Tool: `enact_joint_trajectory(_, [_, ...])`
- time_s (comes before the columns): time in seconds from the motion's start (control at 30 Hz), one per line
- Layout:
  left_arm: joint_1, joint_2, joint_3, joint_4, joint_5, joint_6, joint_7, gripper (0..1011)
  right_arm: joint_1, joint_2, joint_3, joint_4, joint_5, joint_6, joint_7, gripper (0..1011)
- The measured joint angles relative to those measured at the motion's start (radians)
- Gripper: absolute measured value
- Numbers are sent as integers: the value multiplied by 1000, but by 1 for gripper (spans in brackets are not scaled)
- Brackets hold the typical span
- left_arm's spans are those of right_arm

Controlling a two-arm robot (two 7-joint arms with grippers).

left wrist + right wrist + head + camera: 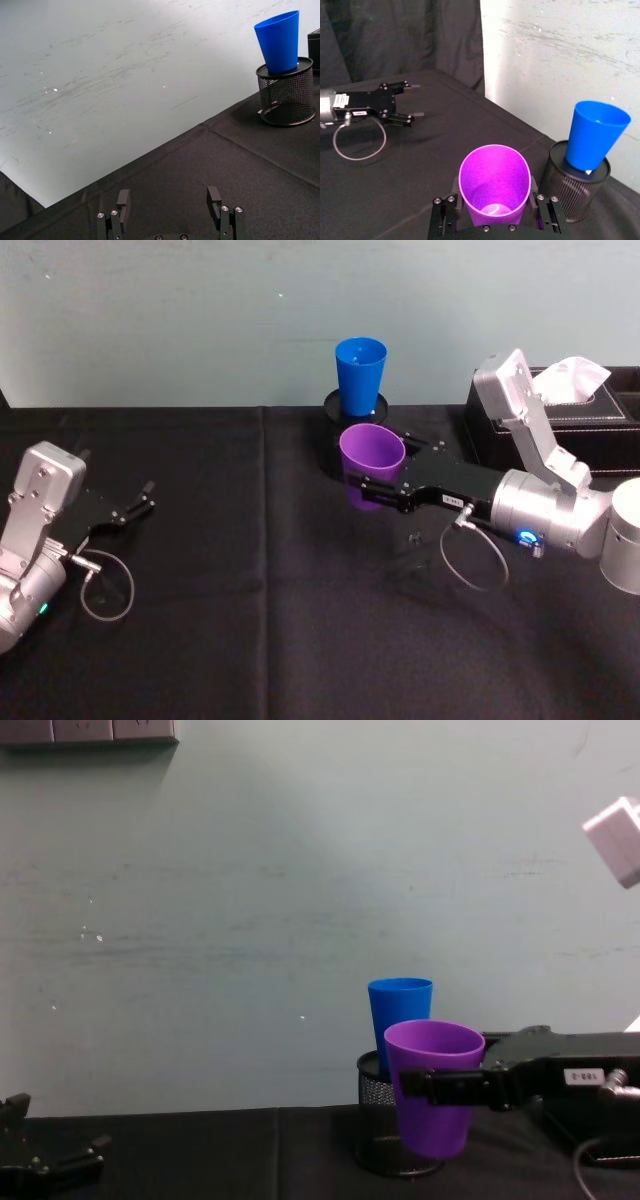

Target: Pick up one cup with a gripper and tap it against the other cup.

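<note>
My right gripper (368,483) is shut on the purple cup (371,464), holding it upright above the black cloth. In the chest view the purple cup (433,1085) hangs in front of the blue cup (399,1020) and a little lower, with a small gap between them. The blue cup (360,375) stands upright on an upturned black mesh holder (570,186) at the table's back. The right wrist view shows the purple cup (494,182) between my right fingers (444,216), with the blue cup (593,136) beyond it. At the table's left my left gripper (138,502) rests open, holding nothing.
A black tissue box (575,425) stands at the back right, behind my right arm. A pale wall runs close behind the table's far edge. Black cloth (250,620) covers the table, with free room between the two arms.
</note>
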Motion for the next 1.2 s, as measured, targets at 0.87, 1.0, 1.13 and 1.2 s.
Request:
enact_joint_trajectory(0.87, [0,0,0,0,0,0,0,1000,153,-157,-9,229,-39,26,-117,726])
enact_joint_trajectory(1.0, [0,0,0,0,0,0,0,1000,146,-178,2,228,-53,31,-155,726])
enact_joint_trajectory(1.13, [0,0,0,0,0,0,0,1000,146,-196,12,234,-63,31,-174,726])
enact_joint_trajectory(1.2, [0,0,0,0,0,0,0,1000,147,-203,16,238,-67,31,-180,726])
